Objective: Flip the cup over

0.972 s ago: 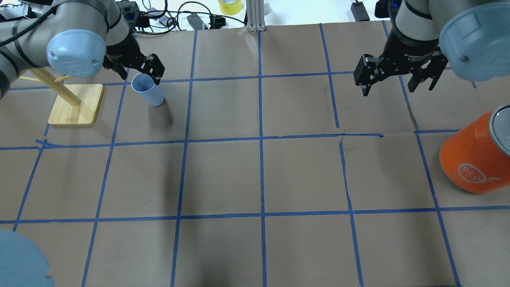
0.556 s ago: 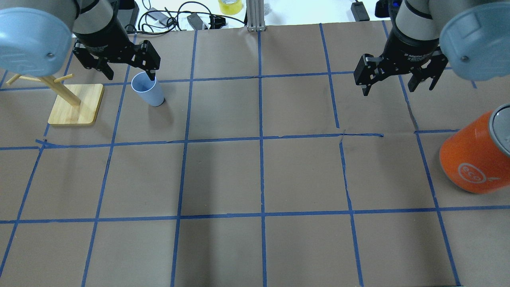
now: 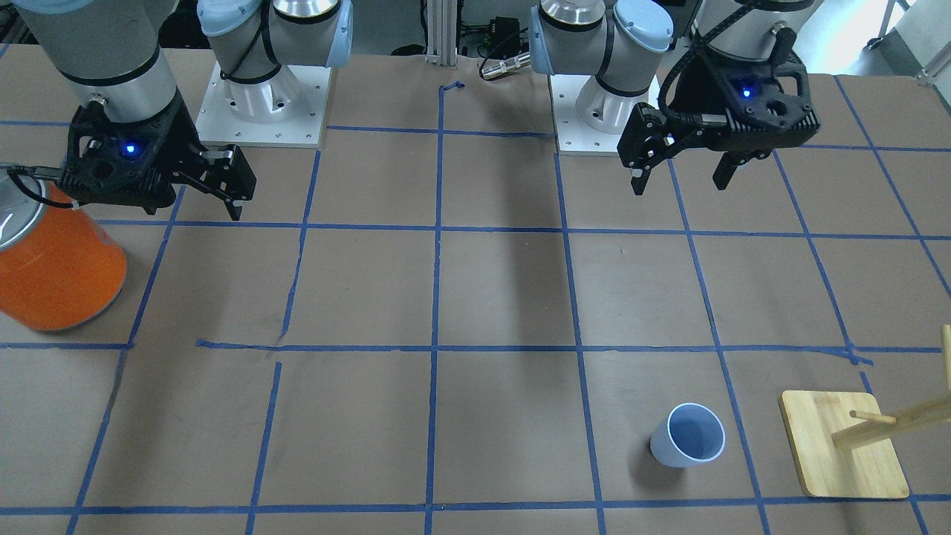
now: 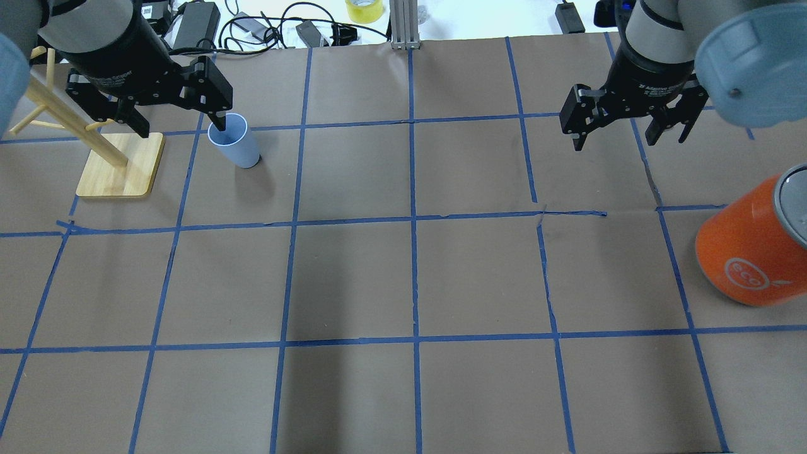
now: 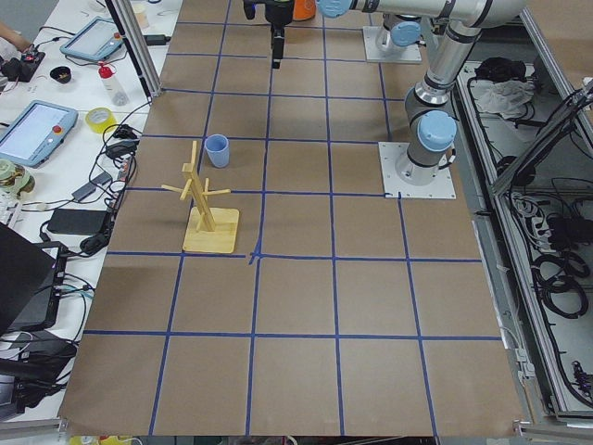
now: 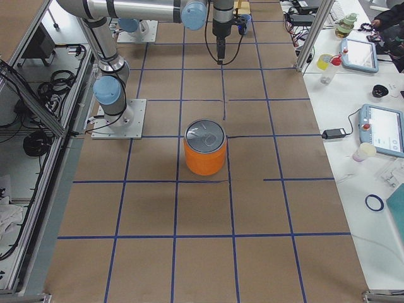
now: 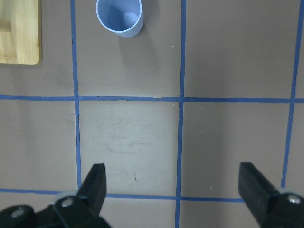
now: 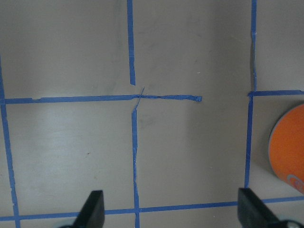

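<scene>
Brown paper-covered table (image 4: 479,277) with blue tape grid; wide stretch of open paper lay between the two grippers and across the near rows. Orange can (image 4: 747,252) sat upright on the robot's right, cut by the overhead view's right border, near the right gripper but apart from it. Wooden peg stand (image 4: 120,167) stood far left, base just beside the cup, not touching. Left gripper (image 3: 680,182) hung above the table with fingers spread wide, gripping nothing. Sat well back from the cup toward the robot base in the front-facing view, though one finger overlapped the rim in the overhead view. Right gripper (image 4: 627,142) likewise spread wide and empty, over paper on the far right. Cup (image 4: 234,145) stood upright, mouth up, on the robot's left, in the second row of squares from the far edge, just inside a tape line. Showed at the top border of the left wrist view, well beyond the fingertips. Sides away from the stand were open.
</scene>
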